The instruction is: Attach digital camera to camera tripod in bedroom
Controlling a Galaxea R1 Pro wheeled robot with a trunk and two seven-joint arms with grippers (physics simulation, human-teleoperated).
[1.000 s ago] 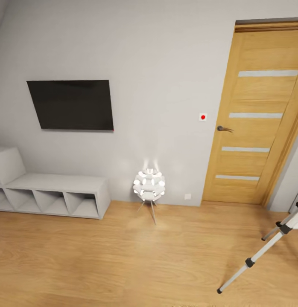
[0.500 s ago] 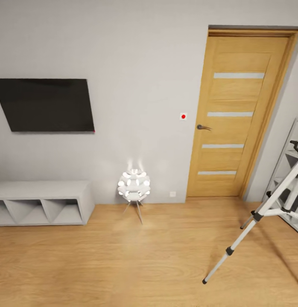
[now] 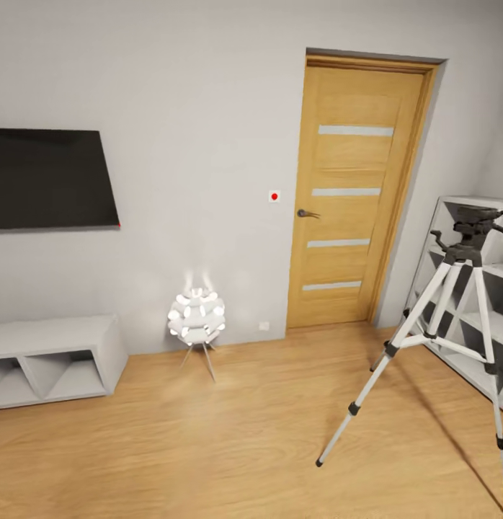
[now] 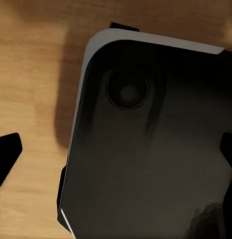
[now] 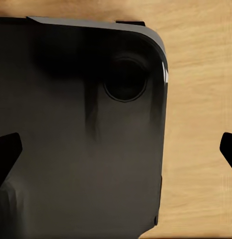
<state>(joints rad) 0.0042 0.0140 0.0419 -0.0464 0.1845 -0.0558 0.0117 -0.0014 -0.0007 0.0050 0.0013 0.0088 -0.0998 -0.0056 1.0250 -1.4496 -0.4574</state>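
Left hand is seen from its wrist camera as two black fingertips at opposite edges of the picture, spread wide with nothing between them; beneath it lies a dark, rounded panel of the robot's base with a round recess, over light wood floor. Right hand looks the same from its own wrist camera: two black fingertips far apart, holding nothing, above the same kind of dark panel and wood floor.

From the head camera, a bedroom with white walls and a light wood floor. The camera tripod stands at the right side of the room on the floor, upright, its three silver-white legs splayed, with black joints and feet. Its dark grey head sits at the top with a handle sticking out to the side. Just behind the tripod are white cube shelves against the right wall. A wooden door with four pale horizontal strips is closed in the far wall, left of the tripod, with a small white switch bearing a red dot beside it. Further left, a glowing white ball-shaped floor lamp stands on thin legs near the wall. A black television hangs on the wall above a low white shelf unit.
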